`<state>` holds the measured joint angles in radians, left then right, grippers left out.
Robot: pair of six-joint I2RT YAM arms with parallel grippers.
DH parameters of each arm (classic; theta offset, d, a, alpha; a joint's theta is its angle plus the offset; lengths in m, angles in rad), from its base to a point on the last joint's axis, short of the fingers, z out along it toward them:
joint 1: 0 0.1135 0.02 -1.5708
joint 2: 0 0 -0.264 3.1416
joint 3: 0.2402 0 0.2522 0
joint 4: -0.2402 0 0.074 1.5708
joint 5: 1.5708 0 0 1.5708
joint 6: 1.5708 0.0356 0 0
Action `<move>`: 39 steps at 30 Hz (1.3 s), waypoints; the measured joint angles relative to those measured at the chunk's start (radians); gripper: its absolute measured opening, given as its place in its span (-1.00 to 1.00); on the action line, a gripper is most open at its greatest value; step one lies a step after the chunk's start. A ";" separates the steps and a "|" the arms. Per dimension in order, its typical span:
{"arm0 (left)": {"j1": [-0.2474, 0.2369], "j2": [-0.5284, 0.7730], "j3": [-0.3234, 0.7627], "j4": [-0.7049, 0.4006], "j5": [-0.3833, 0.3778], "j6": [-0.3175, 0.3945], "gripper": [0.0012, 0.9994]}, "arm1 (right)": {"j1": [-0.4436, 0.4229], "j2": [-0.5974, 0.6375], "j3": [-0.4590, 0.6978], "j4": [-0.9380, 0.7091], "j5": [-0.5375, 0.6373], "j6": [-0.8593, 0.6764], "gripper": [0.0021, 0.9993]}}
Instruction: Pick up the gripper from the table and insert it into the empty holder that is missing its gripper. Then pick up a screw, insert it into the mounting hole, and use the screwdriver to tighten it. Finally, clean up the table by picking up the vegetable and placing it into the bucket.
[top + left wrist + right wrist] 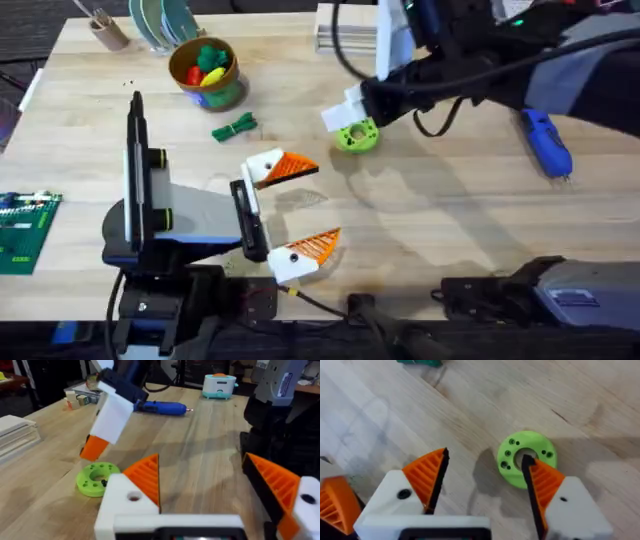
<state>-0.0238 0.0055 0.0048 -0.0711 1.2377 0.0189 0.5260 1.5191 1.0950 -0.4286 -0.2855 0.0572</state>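
My left gripper [325, 203] rests open near the table's front, and both of its white mounts carry orange fingers [145, 477]. No loose gripper and no empty holder are in view. My right gripper [485, 457] hangs open low over the green disc [520, 445], one fingertip at the disc's centre hole. Small dark dots sit in the disc's holes; I cannot tell whether they are screws. The blue screwdriver [545, 143] lies at the right. The dark-green vegetable [235, 127] lies beside the orange-brown bucket [232, 72], which holds toy food.
A tan cup with sticks [108, 30] and stacked plates [160, 20] stand at the back left. A green circuit board [25, 232] lies at the left edge. The right arm [480, 60] spans the back right. Bare wood stretches across the middle right.
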 joint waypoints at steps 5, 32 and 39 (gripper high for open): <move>0.000 0.000 0.000 0.000 0.000 0.000 0.99 | 0.017 0.006 0.000 -0.006 0.050 -0.043 0.80; 0.000 0.000 0.000 0.000 0.000 0.000 0.99 | 0.176 0.150 -0.003 -0.046 0.331 -0.034 0.37; 0.000 0.000 0.000 0.000 0.000 0.000 0.99 | 0.186 0.180 -0.005 -0.037 0.383 -0.022 0.02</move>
<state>-0.0238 0.0055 0.0048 -0.0711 1.2378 0.0189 0.7124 1.6988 1.0901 -0.4652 0.0970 0.0354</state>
